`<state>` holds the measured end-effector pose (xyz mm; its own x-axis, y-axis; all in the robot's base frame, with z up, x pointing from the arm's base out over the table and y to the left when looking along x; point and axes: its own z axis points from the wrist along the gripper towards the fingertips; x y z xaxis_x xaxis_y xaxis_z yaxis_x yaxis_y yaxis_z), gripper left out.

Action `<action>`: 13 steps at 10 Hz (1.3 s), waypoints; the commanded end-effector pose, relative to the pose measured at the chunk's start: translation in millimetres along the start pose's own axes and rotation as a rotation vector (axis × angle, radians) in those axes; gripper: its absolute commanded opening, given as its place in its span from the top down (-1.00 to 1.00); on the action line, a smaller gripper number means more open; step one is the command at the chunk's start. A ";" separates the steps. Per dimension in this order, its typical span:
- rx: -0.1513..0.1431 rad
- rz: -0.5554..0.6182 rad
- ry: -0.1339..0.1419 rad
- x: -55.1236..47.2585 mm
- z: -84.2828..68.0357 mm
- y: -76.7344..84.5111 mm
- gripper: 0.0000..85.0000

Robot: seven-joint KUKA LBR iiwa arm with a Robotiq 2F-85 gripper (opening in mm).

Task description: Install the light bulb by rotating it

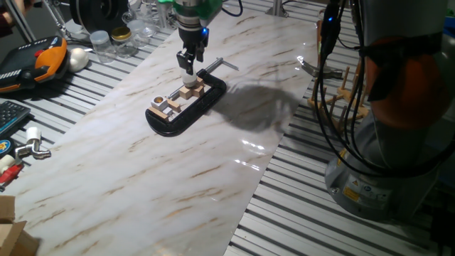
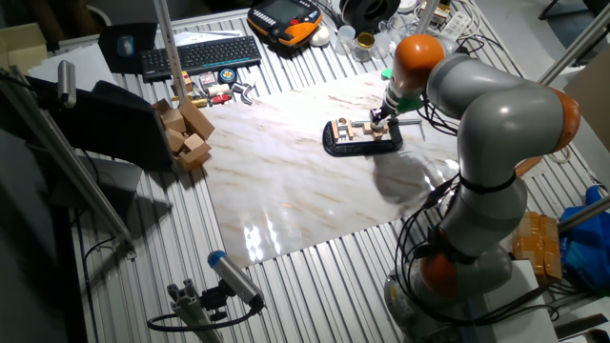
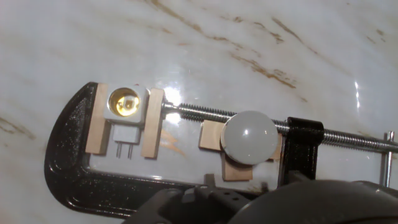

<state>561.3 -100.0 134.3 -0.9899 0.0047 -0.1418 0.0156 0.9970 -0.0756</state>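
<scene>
The bulb (image 3: 249, 137) sits nearest, above the clamp's (image 3: 68, 155) wooden blocks, away from the socket (image 3: 125, 102); the gripper (image 1: 188, 62) is part open and not holding it.

A robotics lab or workshop: a slatted aluminium bench (image 2: 315, 286) carries a marble-patterned board (image 1: 142, 178), with a keyboard (image 2: 200, 54) and an orange teach pendant (image 2: 286, 21) at the far edge, wooden blocks (image 2: 186, 133) at the left, and cables (image 1: 334, 107) hanging near the robot base.
</scene>
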 end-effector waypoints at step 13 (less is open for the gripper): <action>-0.020 0.035 0.079 -10.8 16.4 -6.1 -0.60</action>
<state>574.5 -107.3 119.9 -0.9967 0.0449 -0.0669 0.0485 0.9975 -0.0521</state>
